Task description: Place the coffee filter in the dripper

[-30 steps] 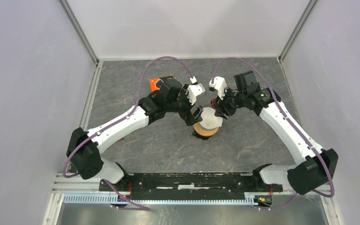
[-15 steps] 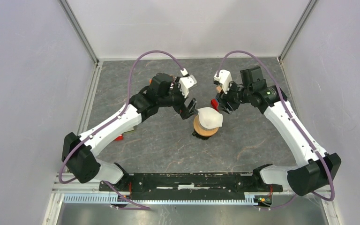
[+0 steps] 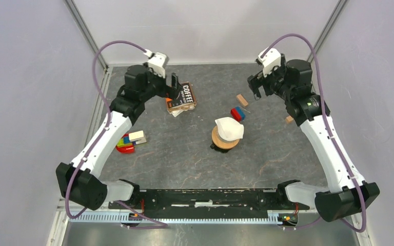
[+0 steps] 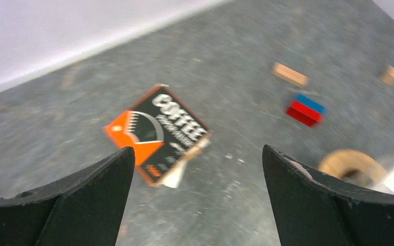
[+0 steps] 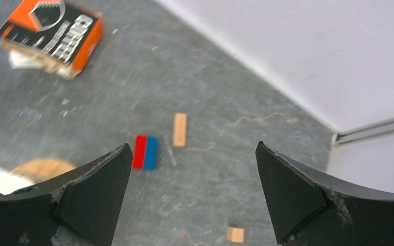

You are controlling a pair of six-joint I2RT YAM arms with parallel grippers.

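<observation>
- Left arm (image 3: pixel 107 138): elbow bent, reaching toward the far-left corner of the worktop (image 3: pixel 184 159). The left pincer (image 3: pixel 174 83) is spread wide and empty, hanging above the packet (image 3: pixel 183 97).
- Centre: the filter (image 3: pixel 229 128) lies on the dripper (image 3: pixel 223 144), covering its mouth and skewed rightward. Placement is judged effectively done, but full seating cannot be confirmed.
- Right arm (image 3: pixel 328 143): stretched toward the far-right corner. The right pincer (image 3: pixel 255 91) is spread and empty, well apart from the dripper.
- Remaining: possibly pressing the filter down.

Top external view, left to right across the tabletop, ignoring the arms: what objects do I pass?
cluster of coloured blocks → COFFEE packet → dripper with the coffee filter lying on top → small tan block
</observation>
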